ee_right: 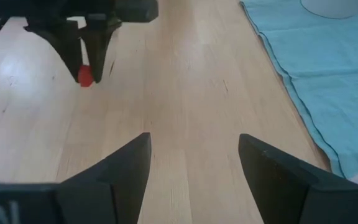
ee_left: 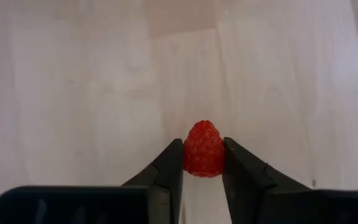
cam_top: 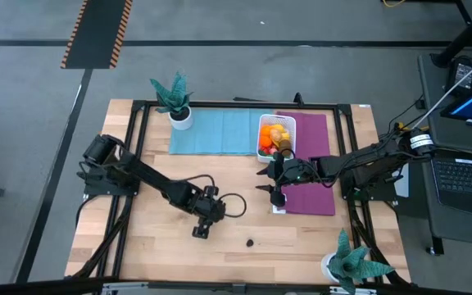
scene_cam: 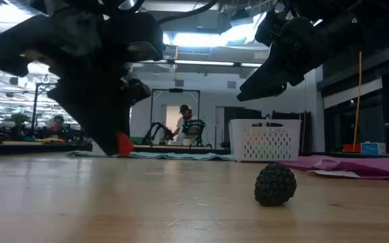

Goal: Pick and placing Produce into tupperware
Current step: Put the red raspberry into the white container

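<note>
Two dark fingers of the left gripper [ee_left: 202, 163] pinch a red raspberry [ee_left: 203, 149] low over the wooden table [cam_top: 162, 246], left of centre. The right gripper [ee_right: 194, 163] hangs empty with jaws apart just near of the tupperware [cam_top: 276, 136], which sits at the far middle holding orange and yellow produce [cam_top: 278, 134]. A dark berry [scene_cam: 275, 183] lies alone near the table's front edge.

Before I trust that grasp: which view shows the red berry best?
The left wrist view: the red berry fills the gap in the left gripper. Low and right wrist views show a small red bit; the high view hides it.
</note>
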Robot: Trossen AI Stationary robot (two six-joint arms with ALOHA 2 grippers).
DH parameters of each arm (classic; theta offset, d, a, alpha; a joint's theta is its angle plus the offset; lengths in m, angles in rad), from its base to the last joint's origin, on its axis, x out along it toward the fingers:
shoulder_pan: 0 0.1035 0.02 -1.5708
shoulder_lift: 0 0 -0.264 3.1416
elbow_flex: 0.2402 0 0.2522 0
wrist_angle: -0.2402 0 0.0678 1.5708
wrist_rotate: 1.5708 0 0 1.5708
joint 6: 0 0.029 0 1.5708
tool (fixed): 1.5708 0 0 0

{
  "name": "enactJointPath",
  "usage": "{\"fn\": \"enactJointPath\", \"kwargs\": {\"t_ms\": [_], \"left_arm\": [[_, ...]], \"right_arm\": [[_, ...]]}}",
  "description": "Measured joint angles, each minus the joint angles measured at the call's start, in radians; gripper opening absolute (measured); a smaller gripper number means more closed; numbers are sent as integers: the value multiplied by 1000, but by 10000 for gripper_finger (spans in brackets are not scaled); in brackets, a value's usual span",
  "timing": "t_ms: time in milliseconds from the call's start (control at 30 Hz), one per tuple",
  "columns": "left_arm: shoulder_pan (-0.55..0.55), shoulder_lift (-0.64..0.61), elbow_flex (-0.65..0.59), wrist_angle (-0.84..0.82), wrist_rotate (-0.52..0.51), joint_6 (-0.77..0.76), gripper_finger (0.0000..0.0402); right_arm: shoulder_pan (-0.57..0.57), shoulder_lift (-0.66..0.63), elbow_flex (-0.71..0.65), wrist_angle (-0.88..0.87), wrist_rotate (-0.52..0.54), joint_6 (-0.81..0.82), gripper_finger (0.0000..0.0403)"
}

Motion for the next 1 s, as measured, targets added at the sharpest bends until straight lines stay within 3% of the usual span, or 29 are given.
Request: {"fn": "enactJointPath", "kwargs": {"t_ms": [167, 400, 700, 900, 1000], "left_arm": [[43, -41, 1, 13, -2, 73, 91], [152, -98, 3, 28, 12, 181, 78], [351, -118, 3, 129, 232, 287, 88], [478, -118, 4, 250, 453, 323, 77], [516, -116, 4, 275, 495, 340, 77]], "right_arm": [[0, 0, 0, -2, 0, -42, 243], [1, 0, 0, 14, 0, -158, 243], [35, 0, 0, 23, -29, -338, 243], [46, 0, 0, 68, -28, -490, 243], [45, 0, 0, 127, -13, -579, 243]]}}
